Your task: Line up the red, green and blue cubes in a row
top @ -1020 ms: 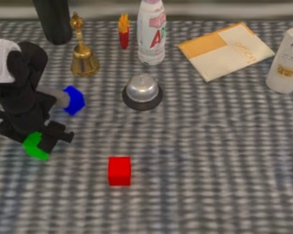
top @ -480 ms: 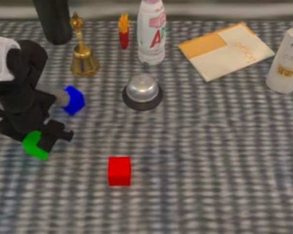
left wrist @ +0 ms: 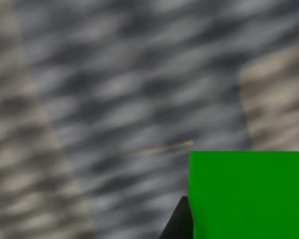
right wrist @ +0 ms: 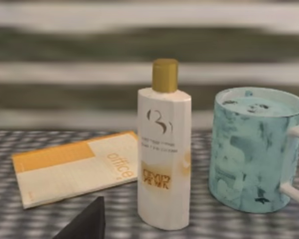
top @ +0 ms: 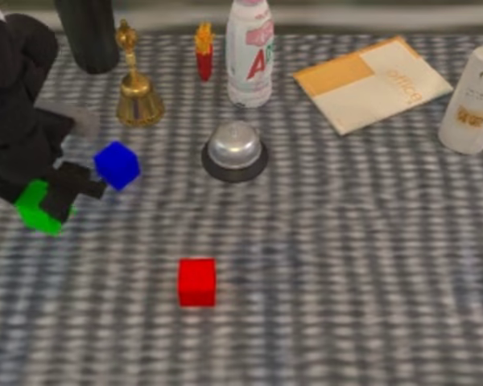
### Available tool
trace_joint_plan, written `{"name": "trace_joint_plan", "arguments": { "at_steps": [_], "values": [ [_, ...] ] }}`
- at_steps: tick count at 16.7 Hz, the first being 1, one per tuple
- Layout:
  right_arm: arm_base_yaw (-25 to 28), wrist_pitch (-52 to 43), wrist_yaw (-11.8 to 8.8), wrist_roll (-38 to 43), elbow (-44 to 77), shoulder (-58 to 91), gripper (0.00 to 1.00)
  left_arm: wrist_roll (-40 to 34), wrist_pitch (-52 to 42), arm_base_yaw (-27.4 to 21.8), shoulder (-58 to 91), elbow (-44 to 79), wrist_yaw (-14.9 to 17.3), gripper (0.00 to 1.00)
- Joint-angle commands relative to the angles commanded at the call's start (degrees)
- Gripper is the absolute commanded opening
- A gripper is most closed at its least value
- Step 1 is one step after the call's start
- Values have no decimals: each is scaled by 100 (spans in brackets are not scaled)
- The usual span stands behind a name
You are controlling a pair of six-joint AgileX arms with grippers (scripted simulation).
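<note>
Item: left gripper, far left of the top view, mid-height. My jaws are clamped on the green cube, which I judge to be lifted off the table; the left wrist view shows the cube's green face against the weave below.

Item: blue cube, just right of and slightly above the gripper, near but apart from it.

Item: red cube, lower centre, well apart, down and to the right of the held cube. The coming move turns on this: I judge the row must form to the right, so the green cube travels that way. My left arm is the nearer one.

Item: left arm, reaching in from the upper left corner, wrist pointed downward.

Item: right arm, not in the top view; its camera faces a white bottle.
</note>
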Motion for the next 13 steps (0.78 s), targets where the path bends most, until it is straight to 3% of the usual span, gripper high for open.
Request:
{"name": "trace_joint_plan", "arguments": {
  "at_steps": [7, 13],
  "values": [
    [0, 0, 0, 0, 0, 0, 100, -190, -47, -187, 84, 113, -4, 0],
    [0, 0, 0, 0, 0, 0, 100, -2063, -448, -1385, 592, 906, -14, 0]
  ]
}}
